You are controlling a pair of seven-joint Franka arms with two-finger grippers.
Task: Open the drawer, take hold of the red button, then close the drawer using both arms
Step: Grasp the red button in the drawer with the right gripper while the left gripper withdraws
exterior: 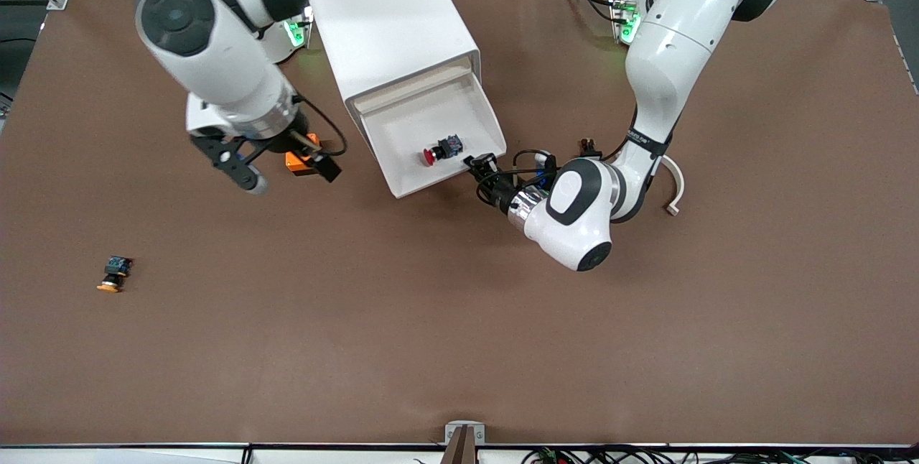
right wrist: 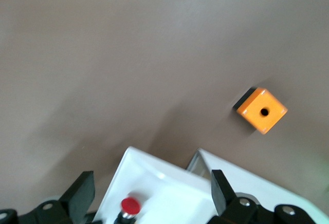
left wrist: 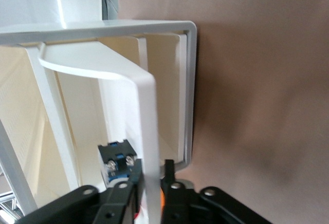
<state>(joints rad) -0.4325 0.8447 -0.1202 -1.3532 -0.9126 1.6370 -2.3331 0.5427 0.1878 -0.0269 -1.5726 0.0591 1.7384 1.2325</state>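
Observation:
The white cabinet (exterior: 391, 26) lies on the table with its uppermost drawer (exterior: 402, 135) pulled out. The button (exterior: 441, 149), with a red cap and a dark body, lies in the drawer near its front. My left gripper (exterior: 477, 164) is at the drawer's front, just starting to open, its fingers on either side of the drawer's white front wall; the left wrist view shows the gripper (left wrist: 150, 175) and the button's dark body (left wrist: 117, 160) just past it. My right gripper (exterior: 291, 173) is open and empty, up over the orange cube beside the drawer. In the right wrist view its gripper (right wrist: 151, 190) frames the button's red cap (right wrist: 131, 205) in the drawer (right wrist: 159, 183).
An orange cube with a hole (exterior: 298, 161) lies on the table toward the right arm's end from the drawer, and shows in the right wrist view (right wrist: 262, 110). An orange-capped button (exterior: 113, 274) lies nearer the front camera at the right arm's end. Brown table (exterior: 459, 320).

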